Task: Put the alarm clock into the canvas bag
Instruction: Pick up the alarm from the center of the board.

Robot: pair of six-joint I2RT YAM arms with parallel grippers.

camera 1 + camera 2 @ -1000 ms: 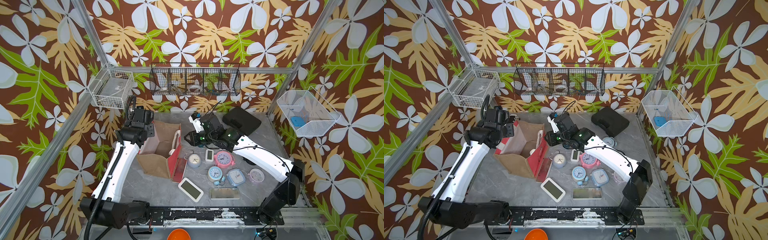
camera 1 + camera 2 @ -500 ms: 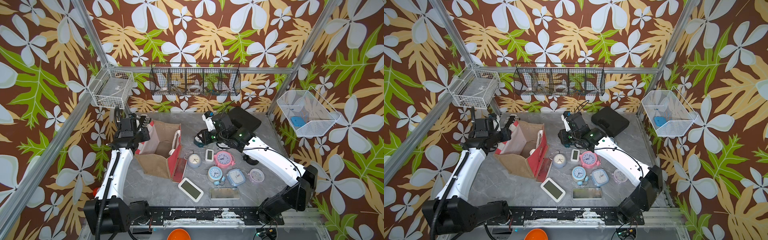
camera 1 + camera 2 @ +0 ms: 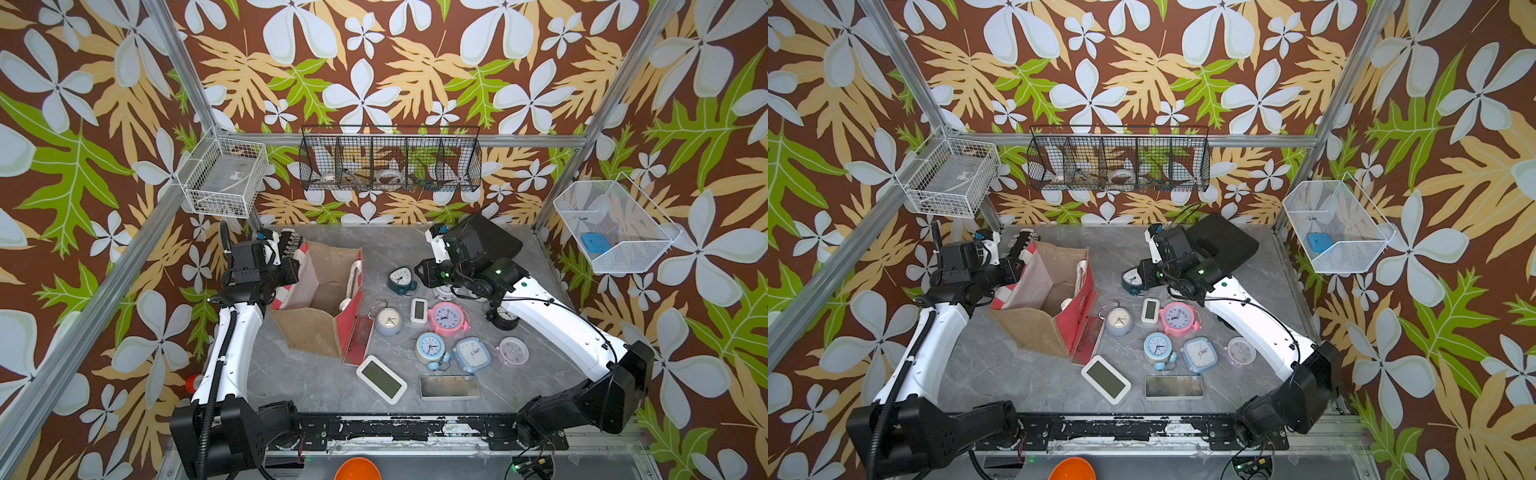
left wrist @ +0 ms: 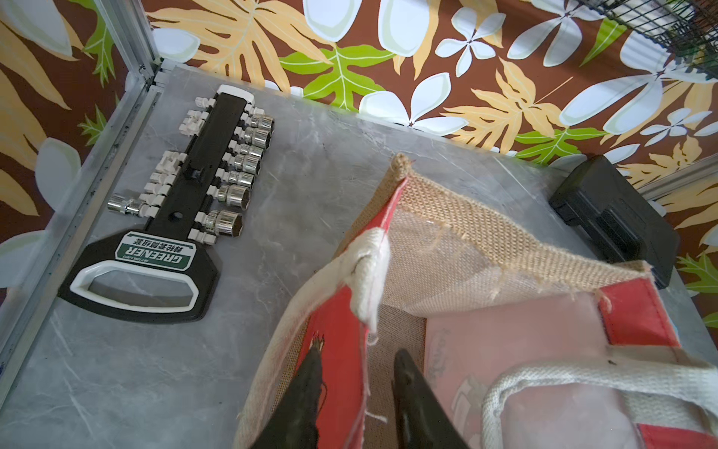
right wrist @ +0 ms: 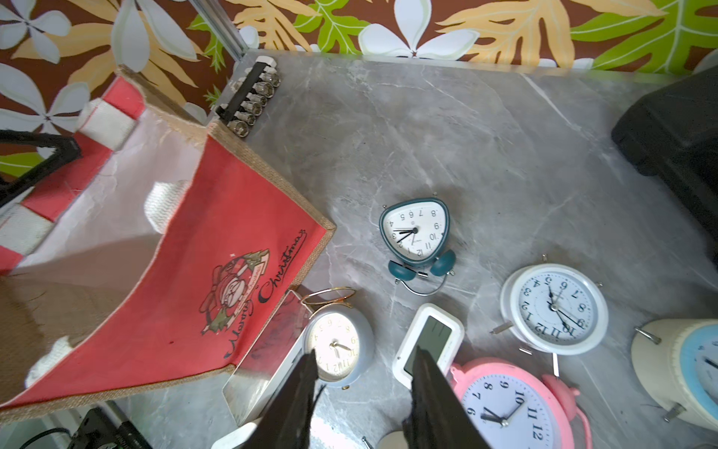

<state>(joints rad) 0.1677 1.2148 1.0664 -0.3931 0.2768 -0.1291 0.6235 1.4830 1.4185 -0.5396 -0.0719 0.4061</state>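
Observation:
The canvas bag (image 3: pixel 316 332) (image 3: pixel 1038 332) stands open at the left of the table, with tan burlap sides and a red printed panel (image 5: pixel 217 241). My left gripper (image 3: pixel 292 264) (image 4: pixel 359 373) straddles its far-left wall, one finger outside and one inside, with a gap still showing. Several alarm clocks lie to the right of the bag: a teal one (image 3: pixel 401 280) (image 5: pixel 413 233), a grey-blue round one (image 3: pixel 387 321) (image 5: pixel 338 346) and a pink one (image 3: pixel 446 318). My right gripper (image 3: pixel 423 272) (image 5: pixel 365 373) hangs open and holds nothing, above the clocks just right of the teal one.
A socket set (image 4: pixel 186 186) lies in the back left corner behind the bag. A black case (image 3: pixel 494 241) sits at the back right. A white digital clock (image 3: pixel 381 379), a mirror-faced slab (image 3: pixel 449 387) and a red-faced slab (image 3: pixel 359 338) lie near the front. Wire baskets hang on the walls.
My left gripper moved left and down onto the bag's far-left wall, and its jaws narrowed. My right gripper drew away to the right of the bag, and the teal clock now shows.

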